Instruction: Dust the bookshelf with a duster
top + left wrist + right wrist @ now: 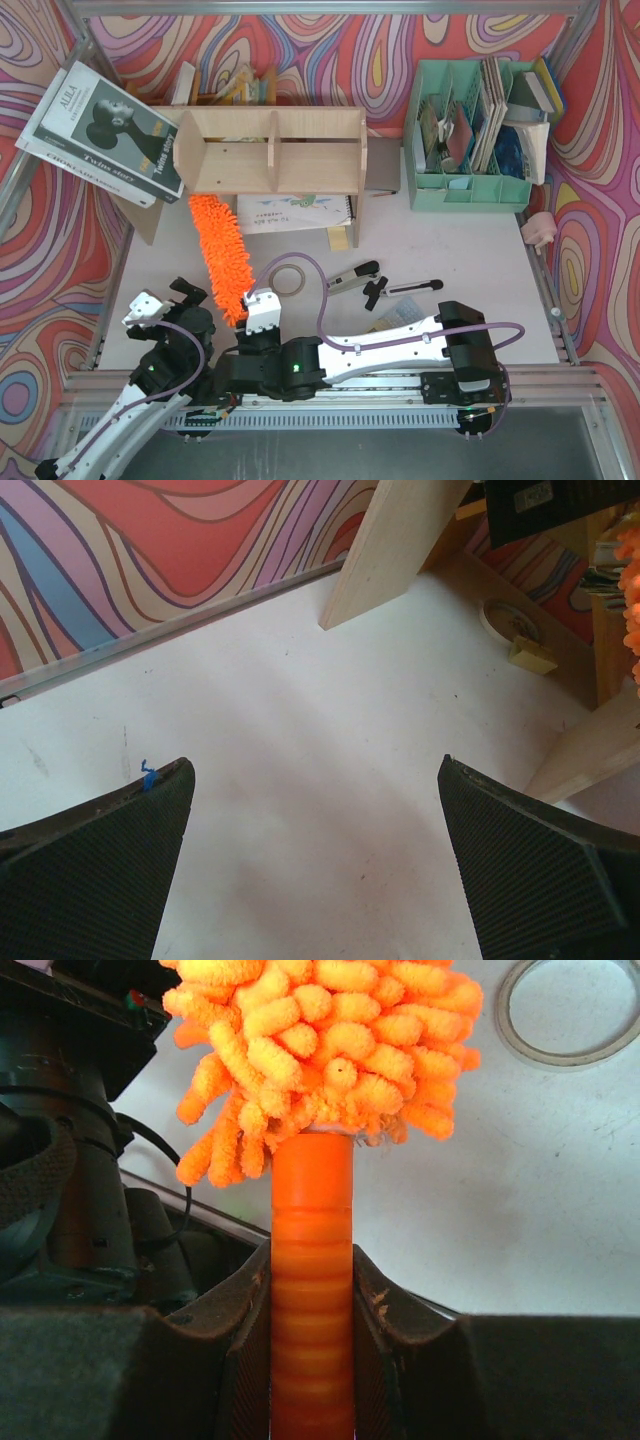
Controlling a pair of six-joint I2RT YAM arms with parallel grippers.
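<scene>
Wrist views show you what overhead hides: right gripper [312, 1280] clamped on the duster [320, 1050] by its handle, left gripper [315, 763] spread wide above the worktop [300, 680] near its left edge.

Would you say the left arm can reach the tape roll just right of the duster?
Probably not: the duster, clamped in the right gripper, lies across the path from the open left gripper to the tape roll.

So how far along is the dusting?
Pickup looks done: the right tool grips the duster by its handle. In hand: the fluffy head points at the bookshelf, near its left end, contact unclear. Left: wiping the shelves themselves. The left tool hangs open, empty.
</scene>
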